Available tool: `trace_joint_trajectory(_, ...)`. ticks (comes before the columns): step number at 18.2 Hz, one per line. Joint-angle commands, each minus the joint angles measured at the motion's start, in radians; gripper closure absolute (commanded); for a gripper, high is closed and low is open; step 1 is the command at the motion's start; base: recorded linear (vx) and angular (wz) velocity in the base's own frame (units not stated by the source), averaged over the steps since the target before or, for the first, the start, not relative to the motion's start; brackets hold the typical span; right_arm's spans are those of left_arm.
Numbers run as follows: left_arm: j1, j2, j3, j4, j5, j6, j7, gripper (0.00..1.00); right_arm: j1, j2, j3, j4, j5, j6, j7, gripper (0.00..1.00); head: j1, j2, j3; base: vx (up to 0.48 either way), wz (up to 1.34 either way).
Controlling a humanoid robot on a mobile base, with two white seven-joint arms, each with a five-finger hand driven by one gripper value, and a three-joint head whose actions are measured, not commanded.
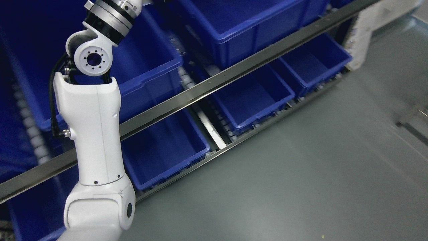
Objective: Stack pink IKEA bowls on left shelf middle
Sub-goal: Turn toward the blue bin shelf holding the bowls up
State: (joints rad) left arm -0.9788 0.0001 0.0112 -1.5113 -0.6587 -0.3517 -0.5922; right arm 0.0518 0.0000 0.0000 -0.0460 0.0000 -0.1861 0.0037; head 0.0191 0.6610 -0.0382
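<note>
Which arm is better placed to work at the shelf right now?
Left, probably. The left arm reaches up over the blue bins; its hand is cut off. The right arm and any bowls are out of view.

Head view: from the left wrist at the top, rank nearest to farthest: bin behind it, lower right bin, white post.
Hand unseen; from left wrist:
1. Bin behind it, upper left.
2. Lower right bin, bottom shelf.
3. White post, far right.

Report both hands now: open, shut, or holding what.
Left: only the left arm shows, rising out the top edge; its hand is out of view.
Right: out of view.
</note>
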Motion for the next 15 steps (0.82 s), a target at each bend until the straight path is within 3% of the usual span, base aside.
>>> trace_joint_trajectory(1,-0.055,0.017,-0.097,-0.015,0.03,0.0,0.008,0.97,0.0,-0.017,-0.011,0.0,0.008,0.0,0.001,0.0,0.0,0.0,0.0,-0.128,1.39)
trace_joint_trajectory(8,-0.055,0.017,-0.093,-0.009,0.016,0.032,-0.02,0.97,0.0,-0.017,-0.011,0.0,0.008,0.0,0.001,0.0,0.0,0.0,0.0,-0.019,0.56)
trace_joint_trajectory(11,0.038,0.018,-0.047,0.026,-0.025,0.06,-0.078,0.97,0.0,-0.017,-0.011,0.0,0.008,0.0,0.001,0.0,0.0,0.0,0.0,-0.001,0.0)
trace_joint_trajectory(15,0.149,0.231,-0.007,0.078,-0.048,0.082,-0.08,0.96,0.0,-0.017,-0.011,0.0,0.008,0.0,0.001,0.0,0.0,0.0,0.0,-0.006,-0.03)
